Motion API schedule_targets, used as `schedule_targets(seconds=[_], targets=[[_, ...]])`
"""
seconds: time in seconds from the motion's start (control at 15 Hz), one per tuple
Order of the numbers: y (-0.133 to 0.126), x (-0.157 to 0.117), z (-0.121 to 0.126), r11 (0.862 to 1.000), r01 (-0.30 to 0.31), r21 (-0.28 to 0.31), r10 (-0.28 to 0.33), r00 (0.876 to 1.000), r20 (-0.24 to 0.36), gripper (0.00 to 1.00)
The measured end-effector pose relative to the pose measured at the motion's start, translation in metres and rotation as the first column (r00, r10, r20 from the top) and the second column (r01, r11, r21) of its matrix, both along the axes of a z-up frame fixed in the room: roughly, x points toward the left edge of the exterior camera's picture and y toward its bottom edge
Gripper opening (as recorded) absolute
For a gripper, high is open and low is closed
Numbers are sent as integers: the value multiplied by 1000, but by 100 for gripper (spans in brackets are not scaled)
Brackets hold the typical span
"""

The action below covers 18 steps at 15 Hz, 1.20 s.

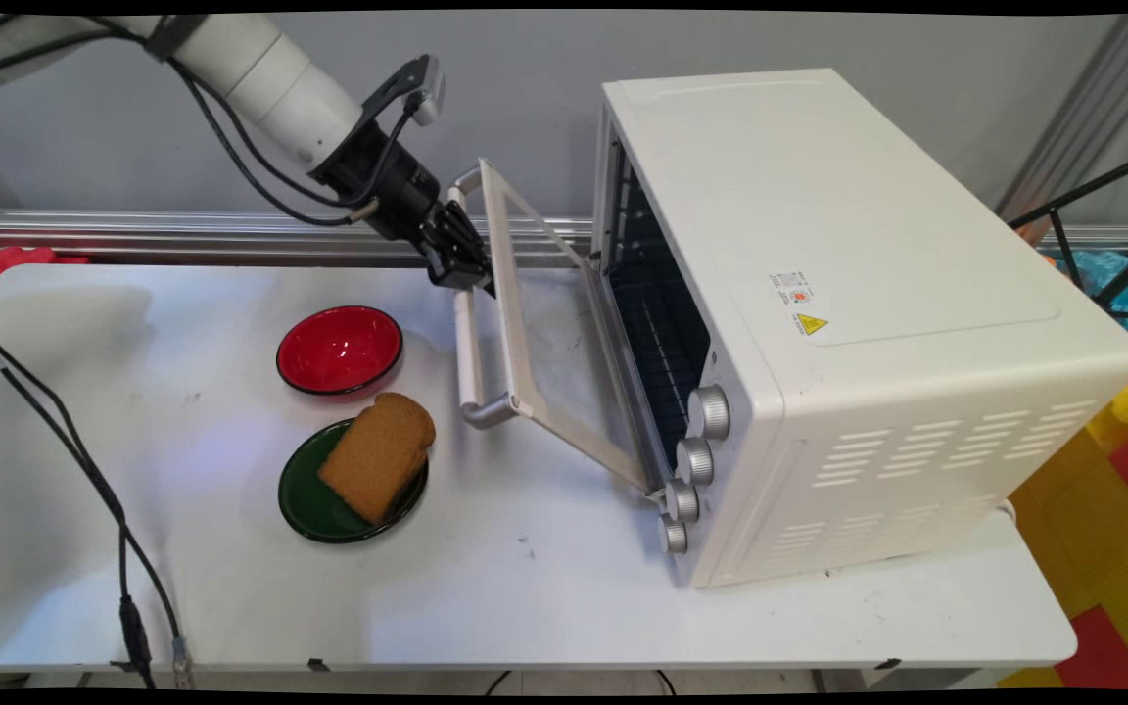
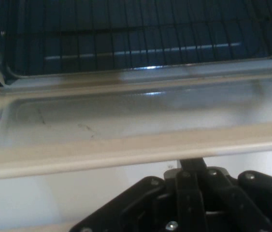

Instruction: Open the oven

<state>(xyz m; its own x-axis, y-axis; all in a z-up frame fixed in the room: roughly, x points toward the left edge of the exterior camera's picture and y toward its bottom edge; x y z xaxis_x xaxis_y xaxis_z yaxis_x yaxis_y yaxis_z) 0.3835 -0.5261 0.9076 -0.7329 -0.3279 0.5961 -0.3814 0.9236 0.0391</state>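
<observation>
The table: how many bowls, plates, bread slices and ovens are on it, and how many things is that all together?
Shiny red round bowl: 1
Dark green round plate: 1
Brown slice of bread lying on the plate: 1
White boxy toaster oven with its glass door half open: 1
Total: 4
</observation>
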Motion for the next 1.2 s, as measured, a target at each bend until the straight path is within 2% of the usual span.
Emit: schedule_targets(seconds=[0.6,1.2], targets=[[7,23,-24,999,7,-38,-7,1000,-3,0],[15,35,-54,998,20,-68,-21,1000,-11,0]])
